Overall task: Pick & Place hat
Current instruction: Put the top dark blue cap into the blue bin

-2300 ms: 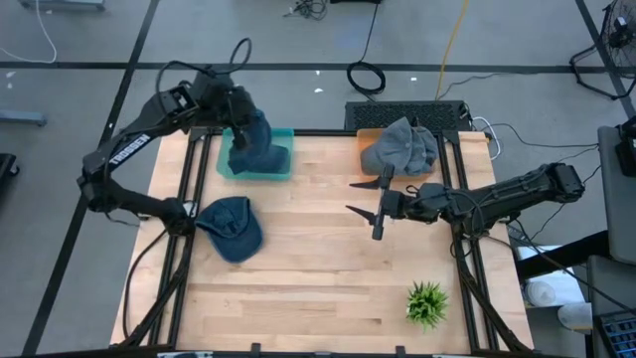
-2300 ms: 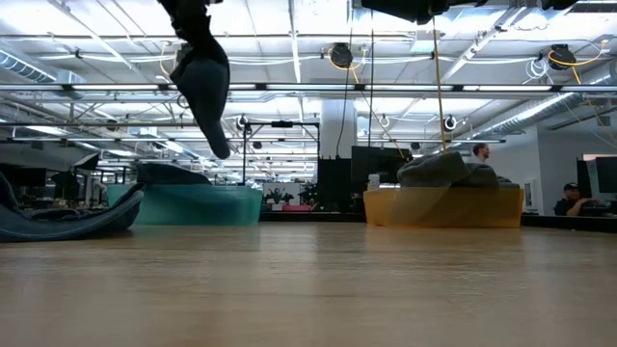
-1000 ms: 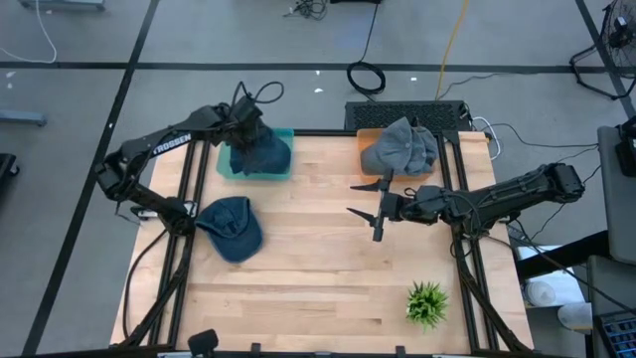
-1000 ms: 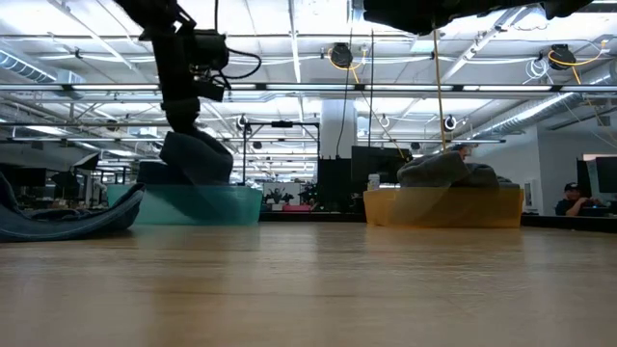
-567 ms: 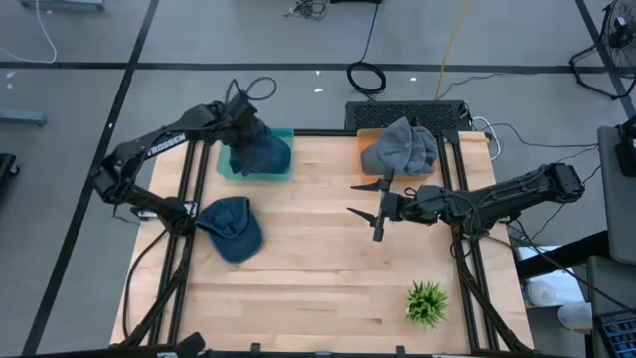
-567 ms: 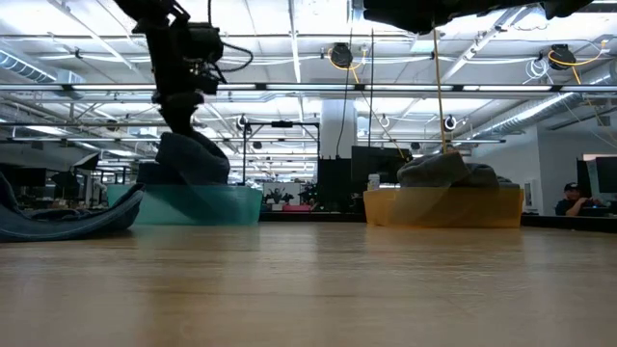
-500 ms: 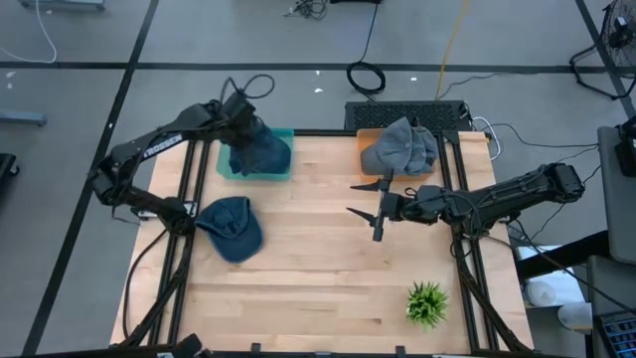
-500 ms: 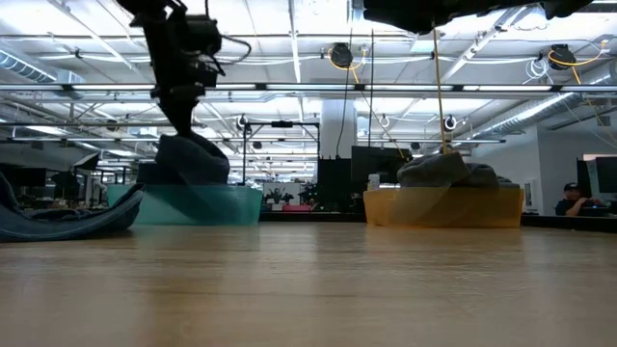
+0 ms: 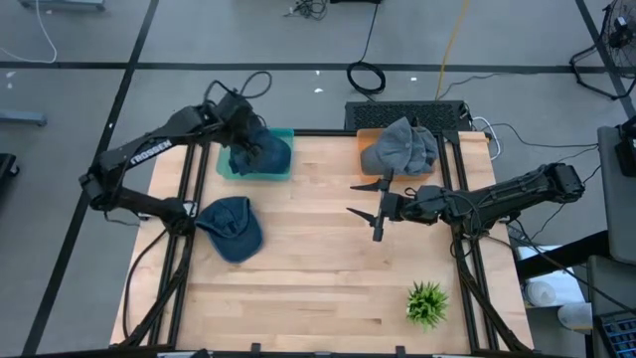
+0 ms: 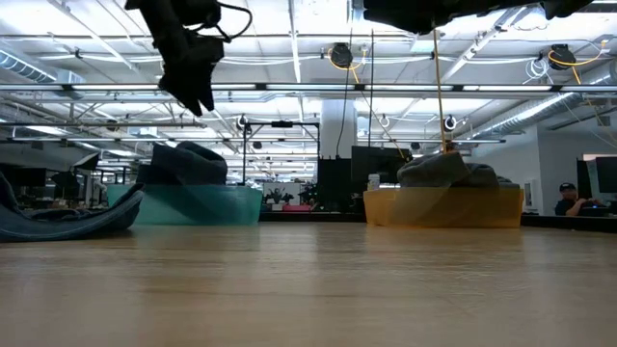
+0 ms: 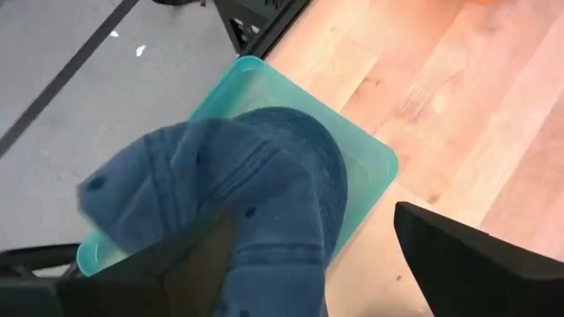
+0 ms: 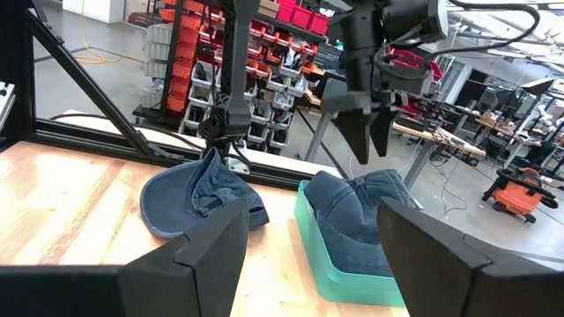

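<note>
A blue hat lies crumpled in the teal bin at the table's far left, resting on another hat and rising above its rim. My left gripper hangs open just above it, fingers pointing down, with a clear gap to the hat. Another blue hat lies flat on the table near the left edge. My right gripper waits open and level over the table's middle right, holding nothing.
A grey hat sits piled in the orange bin at the far right. A small green plant stands near the front right corner. Bare wood stretches across the table's middle and front. A person sits in the room beyond the table.
My left gripper has opened, let go of the blue hat in the teal bin, and risen above it while rolling its wrist. The hat has gone from hanging in my gripper down into the bin. My right arm has kept still.
</note>
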`<state>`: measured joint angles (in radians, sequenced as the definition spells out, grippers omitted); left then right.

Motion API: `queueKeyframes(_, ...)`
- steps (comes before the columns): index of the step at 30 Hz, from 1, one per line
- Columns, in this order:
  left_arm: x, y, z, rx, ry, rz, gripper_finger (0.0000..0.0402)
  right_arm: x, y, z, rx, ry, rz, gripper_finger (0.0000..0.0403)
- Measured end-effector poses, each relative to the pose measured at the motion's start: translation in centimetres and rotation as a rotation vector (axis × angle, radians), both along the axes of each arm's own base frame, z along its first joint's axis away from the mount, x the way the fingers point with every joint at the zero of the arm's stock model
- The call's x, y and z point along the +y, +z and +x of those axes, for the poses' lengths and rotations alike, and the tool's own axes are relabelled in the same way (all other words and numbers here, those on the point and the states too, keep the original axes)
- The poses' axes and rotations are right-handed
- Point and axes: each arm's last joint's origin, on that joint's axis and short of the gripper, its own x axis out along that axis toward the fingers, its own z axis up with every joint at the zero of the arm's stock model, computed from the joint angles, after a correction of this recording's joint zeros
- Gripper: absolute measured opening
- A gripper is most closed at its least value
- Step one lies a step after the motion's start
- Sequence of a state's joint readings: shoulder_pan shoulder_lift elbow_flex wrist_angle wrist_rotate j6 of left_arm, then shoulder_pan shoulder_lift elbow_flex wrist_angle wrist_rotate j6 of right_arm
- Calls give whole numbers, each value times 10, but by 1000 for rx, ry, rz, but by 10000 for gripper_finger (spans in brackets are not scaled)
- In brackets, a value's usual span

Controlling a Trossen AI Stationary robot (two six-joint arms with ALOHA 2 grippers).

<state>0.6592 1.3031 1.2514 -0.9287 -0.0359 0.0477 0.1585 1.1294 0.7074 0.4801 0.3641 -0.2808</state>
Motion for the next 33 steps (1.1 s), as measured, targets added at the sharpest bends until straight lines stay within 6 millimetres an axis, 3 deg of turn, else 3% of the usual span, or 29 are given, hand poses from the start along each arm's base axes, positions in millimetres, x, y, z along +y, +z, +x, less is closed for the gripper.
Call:
queueKeyframes(10,19,-41,36,136,-12,-6,292,0,-4,0,34,1,5,240)
queueKeyframes(22,56,-112,39,439,105,-153,256,0,-13,-1,118,-4,36,240)
queueKeyframes(28,64,-133,43,481,107,-185,244,0,-13,-1,118,-4,37,240)
queueKeyframes(33,64,-133,43,483,103,-185,248,0,-13,-1,118,-3,34,240)
